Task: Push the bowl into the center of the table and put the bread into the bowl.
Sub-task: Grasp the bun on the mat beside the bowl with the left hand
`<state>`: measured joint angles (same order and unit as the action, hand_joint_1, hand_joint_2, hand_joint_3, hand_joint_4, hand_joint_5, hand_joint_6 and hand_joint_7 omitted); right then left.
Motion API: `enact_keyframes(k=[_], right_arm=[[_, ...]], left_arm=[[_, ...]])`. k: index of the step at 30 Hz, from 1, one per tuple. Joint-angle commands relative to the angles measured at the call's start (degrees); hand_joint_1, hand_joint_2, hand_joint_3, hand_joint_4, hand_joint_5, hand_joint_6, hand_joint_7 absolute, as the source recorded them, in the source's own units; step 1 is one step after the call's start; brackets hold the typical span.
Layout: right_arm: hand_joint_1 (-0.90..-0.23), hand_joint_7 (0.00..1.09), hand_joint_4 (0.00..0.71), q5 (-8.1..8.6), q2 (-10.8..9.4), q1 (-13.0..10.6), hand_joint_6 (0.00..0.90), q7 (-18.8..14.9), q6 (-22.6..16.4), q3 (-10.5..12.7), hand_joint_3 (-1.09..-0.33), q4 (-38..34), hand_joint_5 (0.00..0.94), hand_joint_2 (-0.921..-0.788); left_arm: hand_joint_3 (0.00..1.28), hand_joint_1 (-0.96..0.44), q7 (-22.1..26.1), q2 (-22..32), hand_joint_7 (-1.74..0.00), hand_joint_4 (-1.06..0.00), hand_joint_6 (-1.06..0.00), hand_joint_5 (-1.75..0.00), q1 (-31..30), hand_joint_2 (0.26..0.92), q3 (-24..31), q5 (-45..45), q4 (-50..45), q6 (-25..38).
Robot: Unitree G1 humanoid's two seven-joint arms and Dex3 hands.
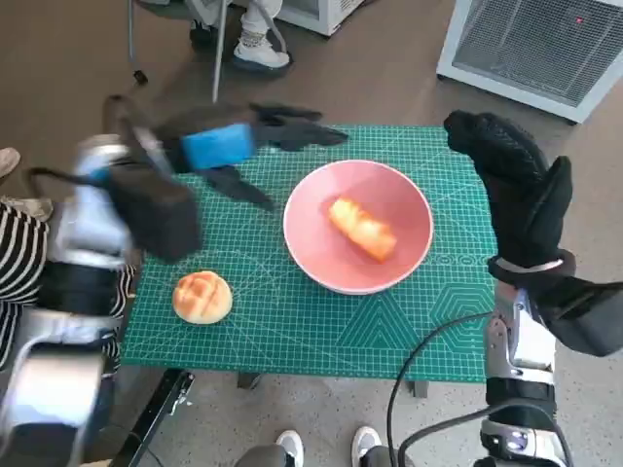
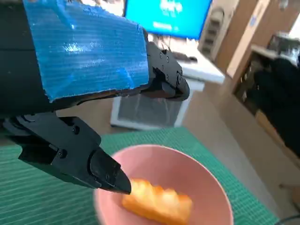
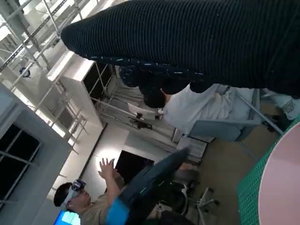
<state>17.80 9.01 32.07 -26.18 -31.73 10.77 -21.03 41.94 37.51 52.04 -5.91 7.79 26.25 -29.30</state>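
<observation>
A pink bowl (image 1: 404,206) sits near the middle of the green cutting mat (image 1: 321,321), with an elongated golden bread (image 1: 362,229) lying inside it. In the left wrist view the same bowl (image 2: 206,176) and bread (image 2: 157,202) show below the black fingers. A round bun (image 1: 202,297) lies on the mat near its front left corner. My left hand (image 1: 243,146) hovers blurred above the mat's far left, fingers spread, holding nothing. My right hand (image 1: 516,180) is raised beside the table's right edge, fingers apart and empty.
A white grilled appliance (image 1: 540,44) stands on the floor at the far right. A person's striped sleeve (image 1: 19,263) shows at the left, feet (image 1: 258,44) beyond the table. A black cable (image 1: 428,350) crosses the mat's front right. A person with a headset (image 3: 77,199) sits in the right wrist view.
</observation>
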Motion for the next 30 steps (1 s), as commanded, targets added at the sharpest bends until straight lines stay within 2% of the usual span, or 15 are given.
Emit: enact_keyframes(k=[1,4,8,14,22,30], right_arm=[[-0.721,0.58,0.173,-0.1,0.3,-1.9,0.008,-0.1,0.5,-0.2,-0.692,-0.1,0.002,-0.921],[-0.722,0.58,0.168,0.03,0.4,-2.0,0.007,-0.2,0.5,-0.1,-0.691,-0.3,0.0,-0.921],[-0.722,0.58,0.166,0.16,0.5,-2.1,0.007,-0.4,0.4,0.0,-0.691,-0.4,0.0,-0.921],[-0.723,0.58,0.164,0.35,0.9,-2.0,0.006,-0.6,0.6,0.2,-0.692,-0.6,0.0,-0.921],[-0.722,0.58,0.161,0.79,1.6,-1.6,0.0,-1.2,1.0,0.6,-0.694,-1.1,0.0,-0.921],[-0.723,0.58,0.161,0.68,1.8,-1.6,0.0,-1.1,1.1,0.4,-0.694,-1.2,0.0,-0.921]], left_arm=[[0.01,-0.19,1.5,6.2,-0.07,-0.23,-0.34,0.0,-6.0,0.822,3.6,-1.6,-6.3,1.2],[0.01,-0.18,2.7,9.1,-0.07,-0.23,-0.34,0.0,-8.9,0.803,5.6,-3.3,-7.6,0.6],[0.0,-0.15,4.3,11.5,-0.08,-0.24,-0.34,-0.01,-12.8,0.778,7.3,-5.7,-5.9,-3.5],[0.0,-0.13,2.6,13.6,-0.08,-0.25,-0.35,-0.01,-18.6,0.759,6.2,-1.6,-3.3,-11.3],[0.0,-0.14,4.2,14.9,-0.06,-0.25,-0.34,0.0,-22.0,0.758,3.6,0.0,-2.3,-12.9],[0.0,-0.15,1.3,13.1,-0.04,-0.25,-0.33,0.0,-24.4,0.753,1.7,3.7,-2.5,-13.7]])
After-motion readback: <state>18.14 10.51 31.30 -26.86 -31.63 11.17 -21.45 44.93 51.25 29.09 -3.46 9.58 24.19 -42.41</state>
